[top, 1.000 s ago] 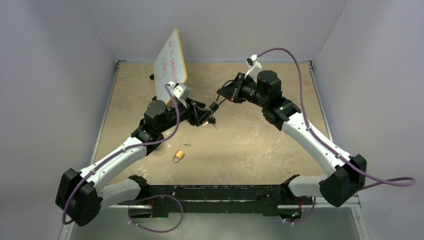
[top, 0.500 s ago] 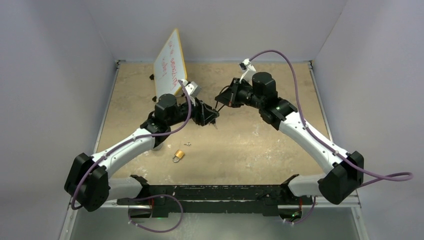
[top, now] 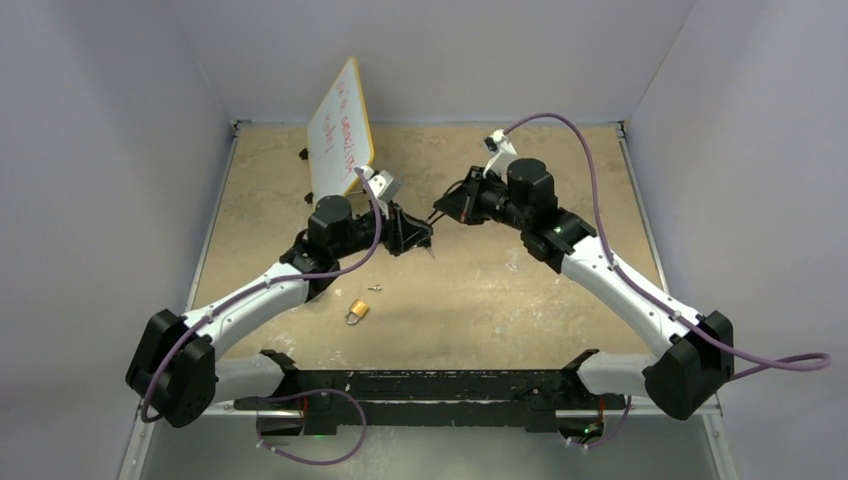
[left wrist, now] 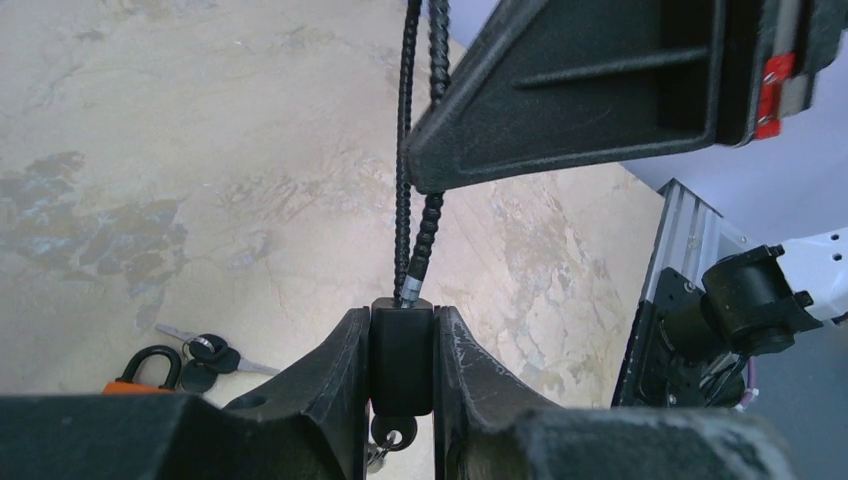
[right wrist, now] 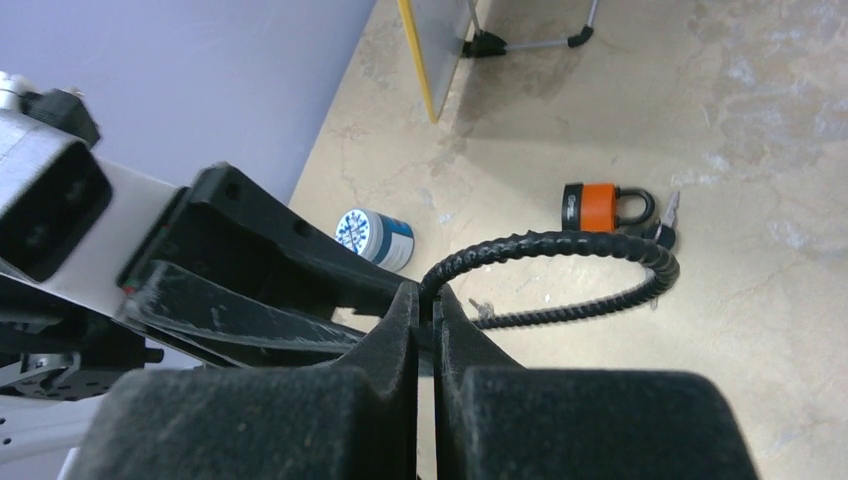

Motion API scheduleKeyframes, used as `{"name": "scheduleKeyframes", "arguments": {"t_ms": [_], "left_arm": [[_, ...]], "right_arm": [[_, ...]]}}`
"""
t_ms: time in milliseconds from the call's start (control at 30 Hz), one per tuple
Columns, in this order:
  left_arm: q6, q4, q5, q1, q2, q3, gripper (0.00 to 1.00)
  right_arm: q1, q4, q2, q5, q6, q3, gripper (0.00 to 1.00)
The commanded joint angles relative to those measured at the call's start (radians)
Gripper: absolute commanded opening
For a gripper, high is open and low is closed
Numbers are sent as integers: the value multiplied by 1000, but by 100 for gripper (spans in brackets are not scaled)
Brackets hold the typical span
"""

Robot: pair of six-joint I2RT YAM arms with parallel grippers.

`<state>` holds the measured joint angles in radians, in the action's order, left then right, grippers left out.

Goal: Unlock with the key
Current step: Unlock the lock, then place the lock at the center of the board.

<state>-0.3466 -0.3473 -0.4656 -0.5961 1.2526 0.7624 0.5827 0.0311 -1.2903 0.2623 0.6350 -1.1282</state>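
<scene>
Beige mottled table [top: 520,290] is noted, with the orange padlock [right wrist: 600,205] and the keys [left wrist: 208,351] lying side by side on it at the lower left of the left wrist view, untouched. Since a second ago the left gripper [left wrist: 401,335], then spread wide, has been closed onto the black lock body [left wrist: 402,372] at the end of the cable [right wrist: 560,245], while the right gripper [right wrist: 428,305] is pinched tight on the cable itself. The lock is judged steadied, but no key is seen in either grip, so unlocking is not yet begun.

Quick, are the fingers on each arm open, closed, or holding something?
Left fingers: closed on the black lock body.
Right fingers: closed on the black cable.
</scene>
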Motion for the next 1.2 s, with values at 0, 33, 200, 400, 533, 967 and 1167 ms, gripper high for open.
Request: {"name": "scheduleKeyframes", "arguments": {"t_ms": [0, 33, 200, 400, 533, 967, 1167], "left_arm": [[-45, -200, 117, 8, -134, -68, 0], [-57, -218, 135, 7, -149, -81, 0], [-111, -298, 145, 9, -194, -113, 0], [-83, -297, 80, 9, -200, -138, 0], [-97, -351, 65, 9, -219, -172, 0], [-33, -23, 168, 8, -84, -90, 0], [-68, 45, 135, 7, 71, 1, 0]], "right_arm": [[3, -42, 86, -105, 38, 139, 0], [3, -77, 104, -118, 51, 175, 0], [1, -214, 182, -180, 138, 272, 0], [-7, -86, 143, -291, 238, 128, 0], [-20, 74, 65, -343, 318, 5, 0], [-51, 118, 14, -204, 301, -73, 24], [-53, 193, 87, -395, 335, -46, 61]]}}
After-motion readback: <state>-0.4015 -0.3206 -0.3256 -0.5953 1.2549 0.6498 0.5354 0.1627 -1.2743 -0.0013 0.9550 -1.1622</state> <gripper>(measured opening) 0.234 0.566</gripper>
